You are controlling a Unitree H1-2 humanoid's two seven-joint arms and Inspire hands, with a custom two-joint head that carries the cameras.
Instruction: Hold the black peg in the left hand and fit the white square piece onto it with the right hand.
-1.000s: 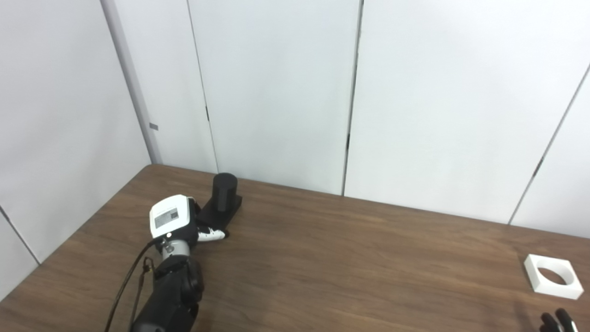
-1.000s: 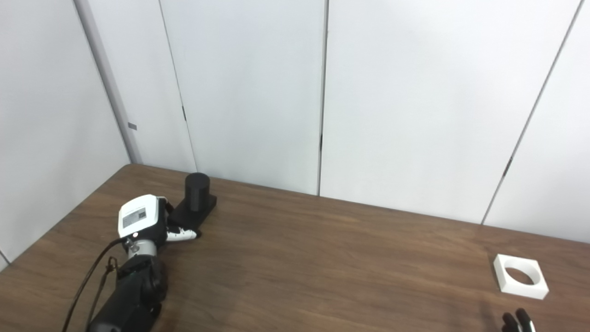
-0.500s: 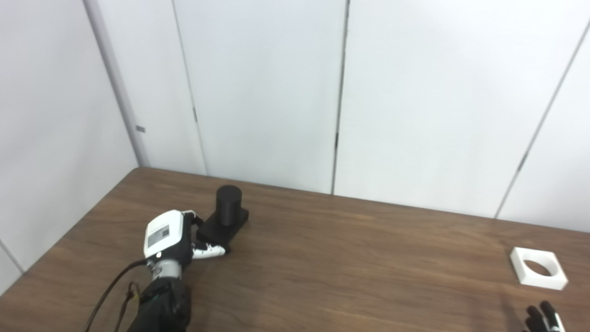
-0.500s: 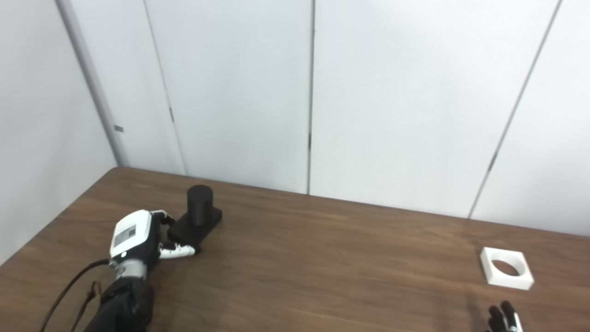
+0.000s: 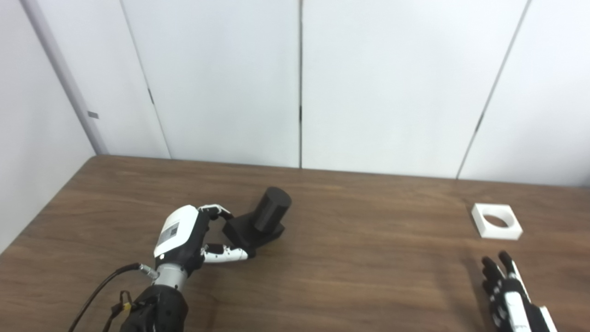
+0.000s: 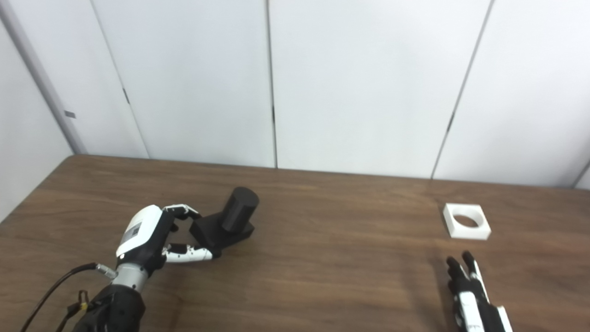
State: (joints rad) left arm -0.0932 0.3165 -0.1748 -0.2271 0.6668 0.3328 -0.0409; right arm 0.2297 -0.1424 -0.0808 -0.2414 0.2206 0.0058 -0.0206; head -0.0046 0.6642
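Left eye view shows us our left hand (image 5: 184, 235) reaching in from the lower left over the brown bench (image 5: 350, 258), its fingers (image 5: 216, 211) curled over the near corner of the black peg (image 5: 258, 221) while the thumb runs along the lower edge of the peg's square base. We clamp that base between the fingers above and the thumb below, so the hand is closed on the peg. The peg is tilted: its round post leans up and away to the right of our fingers, and the base looks raised on the side we hold, with its far side down at the bench, though we cannot tell for certain whether it touches the wood. A dark cable trails from the wrist of the left arm toward the bottom edge. Well apart from these fingers, far across the bench to the right, the white square piece (image 5: 496, 221) lies flat on the wood with its round hole facing up. Our right hand (image 5: 507, 290) comes in at the lower right corner, just short of the white square piece and nearer to us than it, not touching it. Its dark fingers (image 6: 461, 272) are stretched out and a little spread, pointing toward the piece and holding nothing. Behind the bench stand pale wall panels (image 5: 387, 83) with thin dark seams between them.
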